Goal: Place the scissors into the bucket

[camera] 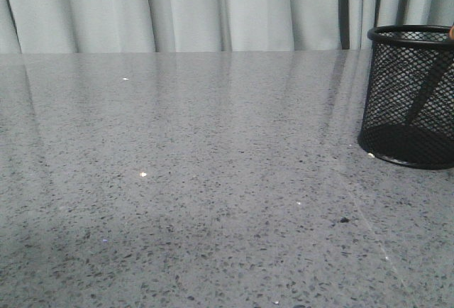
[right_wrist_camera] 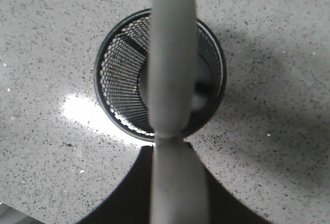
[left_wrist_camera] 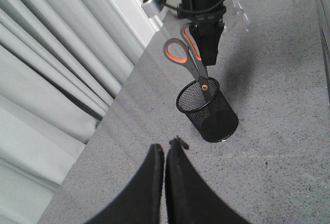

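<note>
With the right gripper (left_wrist_camera: pixel 210 53) pinching one handle, the scissors (left_wrist_camera: pixel 192 64) hang blades-down inside the bucket (left_wrist_camera: pixel 209 111) near the tabletop's (camera: pixel 213 180) far right edge; lower straight, then release; left jaws pressed together.
</note>
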